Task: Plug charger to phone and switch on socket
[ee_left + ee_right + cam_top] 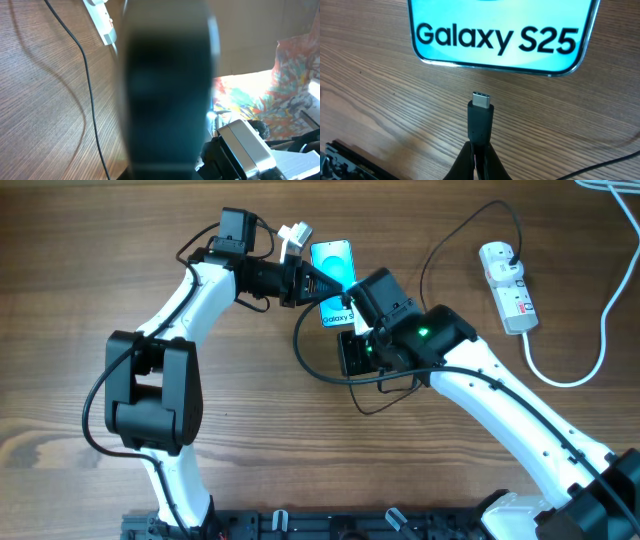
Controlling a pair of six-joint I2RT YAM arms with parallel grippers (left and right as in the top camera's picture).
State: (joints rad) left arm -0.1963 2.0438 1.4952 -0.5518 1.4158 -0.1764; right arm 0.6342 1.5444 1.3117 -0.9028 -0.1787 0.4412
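Note:
The phone (333,258) has a turquoise screen and is held up off the table by its side in my left gripper (316,280), which is shut on it. In the left wrist view the phone (165,90) is a dark blur filling the middle. In the right wrist view its bottom edge (500,37) reads "Galaxy S25". My right gripper (479,155) is shut on the charger plug (480,120). The plug's metal tip points at the phone's bottom edge, a small gap away. In the overhead view my right gripper (352,318) sits at the phone's lower end. The white socket (507,285) lies far right.
The charger's black cable (440,250) loops from the socket across the wood table and under my right arm; it also shows in the left wrist view (86,70). The socket's thick white cord (600,330) curves along the right edge. The socket shows in the left wrist view (102,20).

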